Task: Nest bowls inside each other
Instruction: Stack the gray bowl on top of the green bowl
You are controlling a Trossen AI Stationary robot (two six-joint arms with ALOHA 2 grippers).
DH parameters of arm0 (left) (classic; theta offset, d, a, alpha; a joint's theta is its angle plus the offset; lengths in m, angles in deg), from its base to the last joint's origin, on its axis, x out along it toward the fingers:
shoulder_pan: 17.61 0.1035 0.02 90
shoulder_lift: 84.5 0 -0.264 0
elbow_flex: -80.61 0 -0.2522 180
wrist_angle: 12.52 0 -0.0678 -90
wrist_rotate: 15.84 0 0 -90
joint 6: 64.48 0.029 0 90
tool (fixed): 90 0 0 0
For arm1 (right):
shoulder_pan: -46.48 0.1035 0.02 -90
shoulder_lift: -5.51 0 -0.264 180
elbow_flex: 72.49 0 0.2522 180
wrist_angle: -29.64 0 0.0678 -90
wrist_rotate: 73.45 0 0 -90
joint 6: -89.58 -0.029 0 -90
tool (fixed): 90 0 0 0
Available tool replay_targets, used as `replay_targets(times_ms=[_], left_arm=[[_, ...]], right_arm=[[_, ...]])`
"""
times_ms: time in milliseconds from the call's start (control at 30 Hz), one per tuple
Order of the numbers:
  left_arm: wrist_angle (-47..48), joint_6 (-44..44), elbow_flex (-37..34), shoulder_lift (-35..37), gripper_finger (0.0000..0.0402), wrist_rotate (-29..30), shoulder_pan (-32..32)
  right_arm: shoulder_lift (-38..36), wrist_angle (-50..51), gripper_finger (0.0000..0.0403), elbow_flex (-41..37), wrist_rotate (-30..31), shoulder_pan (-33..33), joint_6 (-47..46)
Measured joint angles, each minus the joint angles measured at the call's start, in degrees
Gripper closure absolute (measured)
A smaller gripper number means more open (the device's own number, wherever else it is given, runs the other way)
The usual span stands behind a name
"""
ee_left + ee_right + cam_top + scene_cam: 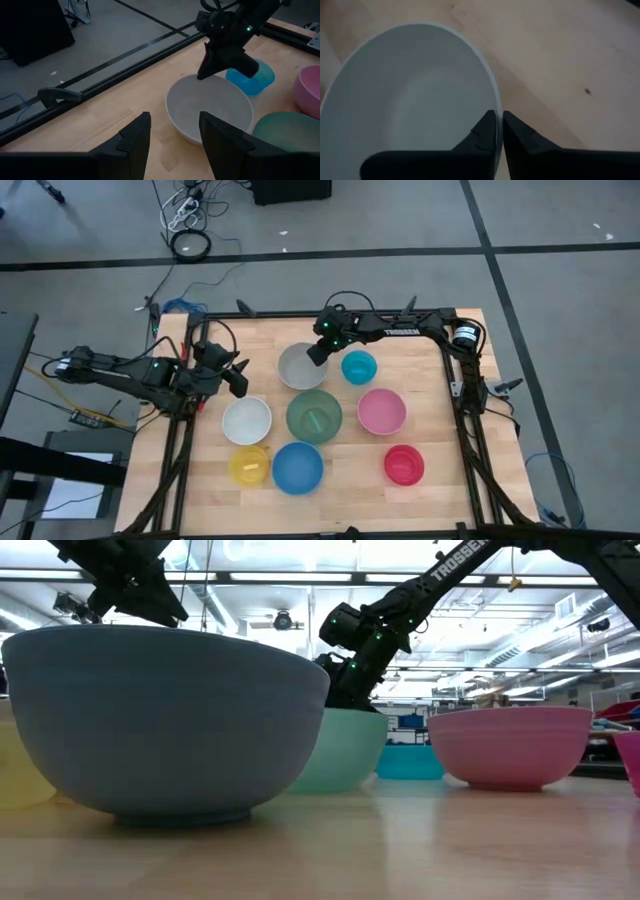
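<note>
- Right gripper [499, 131]: fingers pinched on the rim of the grey bowl [302, 366], one finger inside the wall and one outside. Grasp looks made; bowl appears to sit on the table [430, 495] as yet.
- Left gripper [172, 132]: fingers spread, holding nothing, hovering just off the grey bowl on the side away from the cyan bowl [358, 366]. Idle.
- Landmark for positions: grey bowl, at the far middle of the table.
- Cyan bowl: just beside the grey bowl, on the right arm's side.
- Green bowl [314, 416]: directly in front of the grey bowl, nearly touching it.
- White bowl [246, 420]: in front of the grey bowl, off toward the left arm.
- Pink bowl [381, 411]: in front of the grey bowl, off toward the right arm.
- Blue bowl [297, 467]: beyond the green bowl, near the table's front edge.
- Yellow bowl [249, 464]: beside the blue bowl, left-arm side.
- Red bowl [404, 464]: farthest from the grey bowl, front right.
- Progress: all eight bowls stand apart, none inside another. Judgement: nesting not yet begun; every placement is left to do. Grey looks among the largest, so it would serve as a base.
</note>
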Motion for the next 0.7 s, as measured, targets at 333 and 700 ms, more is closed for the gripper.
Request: replay_targets(times_ms=[333,700], left_arm=[[-0.02,0.01,0.00,0.00,0.0225,-0.02,0.01],[-0.02,0.04,0.00,0.00,0.0225,-0.04,0.00]], right_arm=[[0.00,-0.07,0.0379,0.00,1.22,0.00,0.06],[0.00,-4.56,0.0401,0.00,0.54,-1.35,0.86]])
